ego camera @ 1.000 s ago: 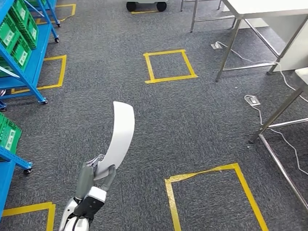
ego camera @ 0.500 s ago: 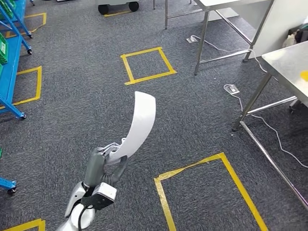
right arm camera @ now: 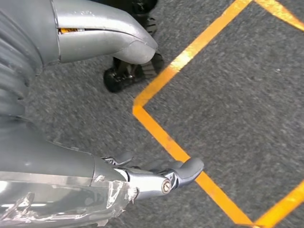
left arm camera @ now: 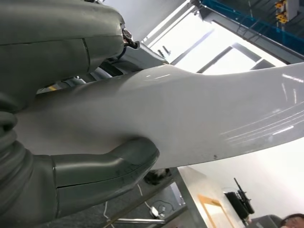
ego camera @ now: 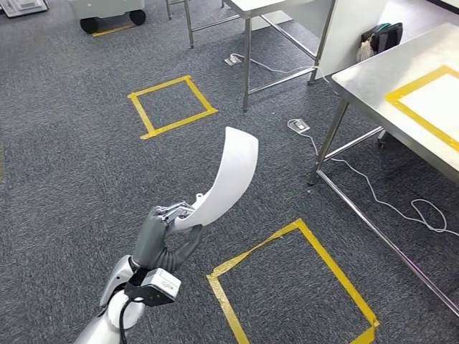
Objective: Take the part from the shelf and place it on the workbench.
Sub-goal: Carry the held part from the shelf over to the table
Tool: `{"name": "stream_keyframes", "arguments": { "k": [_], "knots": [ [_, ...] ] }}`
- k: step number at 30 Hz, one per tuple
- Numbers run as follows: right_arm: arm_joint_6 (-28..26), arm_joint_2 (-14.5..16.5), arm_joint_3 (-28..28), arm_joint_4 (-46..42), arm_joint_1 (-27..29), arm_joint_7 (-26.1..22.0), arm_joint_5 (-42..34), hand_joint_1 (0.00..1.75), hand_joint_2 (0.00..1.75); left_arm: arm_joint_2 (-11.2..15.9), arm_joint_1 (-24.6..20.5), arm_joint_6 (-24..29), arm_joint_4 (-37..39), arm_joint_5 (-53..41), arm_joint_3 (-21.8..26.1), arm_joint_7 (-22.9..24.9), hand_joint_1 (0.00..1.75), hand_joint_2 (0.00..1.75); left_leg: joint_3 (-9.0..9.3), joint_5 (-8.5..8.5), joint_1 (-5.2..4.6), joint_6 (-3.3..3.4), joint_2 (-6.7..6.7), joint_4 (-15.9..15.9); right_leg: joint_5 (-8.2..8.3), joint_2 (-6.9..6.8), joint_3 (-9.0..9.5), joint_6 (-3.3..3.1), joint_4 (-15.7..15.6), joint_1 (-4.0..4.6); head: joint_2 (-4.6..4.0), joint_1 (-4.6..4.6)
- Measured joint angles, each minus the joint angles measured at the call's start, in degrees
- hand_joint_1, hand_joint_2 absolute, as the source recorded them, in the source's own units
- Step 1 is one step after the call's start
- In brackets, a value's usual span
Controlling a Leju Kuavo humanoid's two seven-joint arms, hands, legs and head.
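Fingers [left arm camera: 104,173]: clamped on the narrow end of the white curved part [ego camera: 230,175], thumb under it and darker fingers over the top, as the left wrist view shows.
Left hand [ego camera: 162,240]: holds the part up in front of the body, above the carpet floor [ego camera: 70,172], the wide end rising up and away.
Right hand [right arm camera: 107,142]: hangs over the floor by a yellow tape line [right arm camera: 179,152]; its fingers are apart and hold nothing.
Bench [ego camera: 374,82]: off to the right, steel top with a yellow taped square [ego camera: 427,97] near its near edge.
Step in hand: carrying the part to the bench, I'd say.
Doing it well: keep the grip firm and the part high enough to pass over the near edge of the bench.
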Motion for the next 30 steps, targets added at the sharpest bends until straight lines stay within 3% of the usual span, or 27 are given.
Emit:
{"name": "stream_keyframes", "arguments": {
  "k": [1, 3, 5, 6, 7, 8, 9, 11, 12, 14, 15, 16, 17, 18, 19, 20, 21, 22, 23, 24, 26, 27, 29, 30],
  "knots": [
    [-0.05, -0.09, 0.0, 0.14, 0.01, 0.21, 0.09, 0.0, 1.75, -0.03, -0.08, -0.07, -0.04, 0.0, -0.07, 0.03, 1.75, 1.75, 0.82, -0.32, 0.02, 0.22, 0.63, -0.03, -0.79, -1.7, -0.8, 0.17, 1.6, 0.15, -0.01, 0.15],
    [-0.19, -0.2, 0.01, 0.44, -0.21, 0.73, 0.35, 0.0, 1.75, -0.01, -0.09, -0.29, -0.1, -0.04, -0.14, 0.08, 1.75, 1.75, 2.46, -1.47, -0.04, 0.49, 2.04, -0.04, -3.05, -5.09, -4.65, 0.51, 8.28, 0.3, -0.01, 0.32],
    [-0.4, -0.32, 0.01, 0.67, -0.25, 1.25, 0.62, 0.0, 1.75, 0.05, -0.06, -0.61, -0.1, -0.21, -0.26, 0.06, 1.75, 1.75, 4.26, -3.0, 0.0, 0.45, 3.42, -0.04, -5.07, -6.13, -9.57, 0.83, 14.79, 0.09, -0.01, 0.31],
    [-0.51, -0.38, 0.01, 0.77, -0.11, 1.45, 0.74, 0.0, 1.75, 0.07, -0.06, -0.77, -0.1, -0.31, -0.38, 0.05, 1.75, 1.75, 5.37, -3.89, 0.11, 0.33, 4.05, -0.04, -5.33, -6.32, -11.03, 1.01, 15.62, -0.06, -0.01, 0.34],
    [-0.61, -0.47, 0.01, 0.88, 0.06, 1.6, 0.85, 0.0, 1.75, 0.06, -0.06, -0.89, -0.11, -0.39, -0.52, 0.05, 1.75, 1.75, 6.65, -4.87, 0.26, 0.16, 4.63, -0.04, -4.9, -6.53, -11.53, 1.25, 14.44, -0.24, -0.01, 0.34],
    [-0.67, -0.55, 0.01, 0.98, 0.2, 1.72, 0.97, 0.0, 1.75, 0.05, -0.08, -0.98, -0.12, -0.43, -0.67, 0.05, 1.75, 1.75, 8.04, -5.98, 0.42, -0.08, 5.23, -0.05, -3.42, -7.05, -11.22, 1.46, 11.55, -0.42, -0.01, 0.35],
    [-0.72, -0.58, 0.01, 1.12, 0.34, 1.79, 1.13, 0.0, 1.75, 0.05, -0.11, -1.04, -0.14, -0.44, -0.8, 0.05, 1.75, 1.75, 9.23, -7.14, 0.45, -0.38, 5.8, -0.1, -0.38, -8.34, -10.63, 1.61, 7.91, -0.56, -0.01, 0.43],
    [-0.76, -0.58, 0.02, 1.51, 0.17, 2.05, 1.51, 0.0, 1.75, 0.1, -0.18, -1.11, -0.24, -0.5, -0.97, 0.04, 1.75, 1.75, 11.07, -9.21, 0.17, -1.05, 6.92, -0.5, 5.27, -10.82, -9.9, 1.06, 2.7, -0.55, -0.01, 0.59],
    [-0.79, -0.57, 0.04, 1.69, 0.04, 2.14, 1.65, 0.0, 1.75, 0.1, -0.25, -1.13, -0.35, -0.55, -1.02, 0.04, 1.75, 1.75, 11.85, -9.7, 0.0, -1.42, 7.37, -1.05, 6.92, -11.28, -9.75, 0.57, 1.53, -0.51, -0.01, 0.47],
    [-0.84, -0.63, 0.07, 1.87, -0.08, 2.19, 1.78, 0.0, 1.75, 0.05, -0.58, -1.14, -0.63, -0.62, -1.12, -0.01, 1.75, 1.75, 12.73, -8.98, 0.03, -2.1, 7.77, -1.18, 6.4, -9.82, -8.87, -0.42, 0.89, -0.52, 0.0, 0.11],
    [-0.85, -0.69, 0.07, 1.9, 0.03, 2.18, 1.77, 0.0, 1.75, 0.03, -0.73, -1.14, -0.72, -0.68, -1.19, -0.04, 1.75, 1.75, 11.94, -7.61, 0.18, -2.37, 7.15, 0.89, 5.86, -9.11, -8.16, -0.76, 0.55, -0.64, 0.01, 0.05],
    [-0.85, -0.77, 0.07, 1.91, 0.13, 2.16, 1.78, 0.0, 1.75, 0.06, -0.85, -1.14, -0.77, -0.71, -1.23, -0.07, 1.75, 1.75, 9.72, -6.11, 0.33, -2.56, 6.14, 4.63, 5.25, -8.43, -7.3, -1.11, 0.25, -0.71, 0.01, 0.03],
    [-0.85, -0.86, 0.07, 1.91, 0.15, 2.16, 1.8, 0.0, 1.75, 0.15, -0.89, -1.13, -0.78, -0.74, -1.26, -0.08, 1.75, 1.75, 6.3, -5.27, 0.47, -2.71, 5.0, 9.47, 4.65, -7.64, -6.28, -1.43, -0.08, -0.8, 0.01, -0.04],
    [-0.85, -0.94, 0.07, 1.92, 0.13, 2.15, 1.84, 0.0, 1.75, 0.27, -0.83, -1.14, -0.78, -0.79, -1.28, -0.07, 1.75, 1.75, 2.31, -5.65, 0.57, -2.76, 3.93, 14.18, 3.99, -6.86, -5.32, -1.63, -0.46, -0.8, 0.01, -0.11],
    [-0.85, -1.0, 0.07, 1.92, 0.04, 2.16, 1.95, 0.0, 1.75, 0.41, -0.76, -1.15, -0.78, -0.8, -1.28, -0.08, 1.75, 1.75, -1.44, -7.61, 0.64, -2.8, 3.39, 17.44, 3.31, -6.01, -4.24, -1.73, -0.78, -0.81, 0.01, -0.19],
    [-0.85, -1.05, 0.07, 1.93, 0.0, 2.16, 2.1, 0.0, 1.75, 0.53, -0.71, -1.19, -0.78, -0.83, -1.31, -0.08, 1.75, 1.75, -4.57, -10.6, 0.68, -2.79, 3.17, 19.11, 2.6, -5.08, -3.03, -1.72, -0.99, -0.84, 0.01, -0.19],
    [-0.85, -1.09, 0.08, 1.93, 0.01, 2.18, 2.27, 0.0, 1.75, 0.6, -0.71, -1.24, -0.78, -0.85, -1.33, -0.08, 1.75, 1.75, -6.81, -13.57, 0.71, -2.77, 3.07, 19.28, 1.83, -4.13, -1.68, -1.66, -1.1, -0.87, 0.01, -0.2],
    [-0.85, -1.11, 0.08, 1.95, 0.05, 2.2, 2.46, 0.0, 1.75, 0.63, -0.75, -1.32, -0.78, -0.86, -1.36, -0.08, 1.75, 1.75, -8.28, -15.38, 0.73, -2.74, 2.99, 18.27, 0.96, -3.21, -0.2, -1.57, -1.14, -0.92, 0.01, -0.2],
    [-0.84, -1.13, 0.09, 1.97, 0.09, 2.22, 2.62, 0.0, 1.75, 0.64, -0.8, -1.45, -0.79, -0.87, -1.39, -0.1, 1.75, 1.75, -9.14, -14.98, 0.75, -2.73, 2.74, 16.29, 0.0, -2.32, 1.31, -1.44, -1.14, -1.0, 0.01, -0.19],
    [-0.84, -1.13, 0.1, 1.99, 0.12, 2.24, 2.75, 0.0, 1.75, 0.67, -0.84, -1.59, -0.79, -0.89, -1.43, -0.14, 1.75, 1.75, -9.56, -11.61, 0.82, -2.8, 2.09, 13.44, -0.98, -1.54, 2.42, -1.27, -1.18, -1.09, 0.01, -0.2],
    [-0.82, -1.21, 0.15, 2.03, -0.07, 2.24, 2.99, 0.0, 1.75, 0.85, -0.92, -1.92, -0.82, -0.9, -1.56, -0.34, 1.75, 1.75, -10.11, -1.64, 1.07, -2.81, 0.36, 6.23, -2.99, -0.05, 3.82, -0.68, -0.71, -1.1, -0.01, -0.62],
    [-0.8, -1.26, 0.21, 2.04, -0.16, 2.24, 3.09, 0.0, 1.75, 0.94, -0.92, -2.04, -0.87, -0.94, -1.67, -0.47, 1.75, 1.75, -10.21, 2.15, 1.18, -2.78, -0.3, 3.67, -3.99, 0.54, 4.02, -0.4, -0.58, -1.06, -0.01, -0.84],
    [-0.76, -1.32, 0.31, 2.07, -0.17, 2.25, 3.28, 0.0, 1.75, 0.97, -1.12, -2.21, -1.01, -0.96, -2.01, -0.71, 1.75, 1.75, -9.86, 4.6, 1.28, -2.51, -0.3, 1.58, -5.69, 1.51, 4.74, 0.03, -0.87, -1.03, -0.01, -1.28],
    [-0.74, -1.37, 0.36, 2.08, -0.01, 2.26, 3.37, 0.0, 1.75, 0.93, -1.24, -2.22, -1.09, -0.98, -2.21, -0.79, 1.75, 1.75, -9.46, 5.65, 1.34, -2.26, 0.16, 1.52, -6.3, 1.08, 5.33, 0.2, -0.87, -1.05, -0.01, -1.26]
  ]
}}
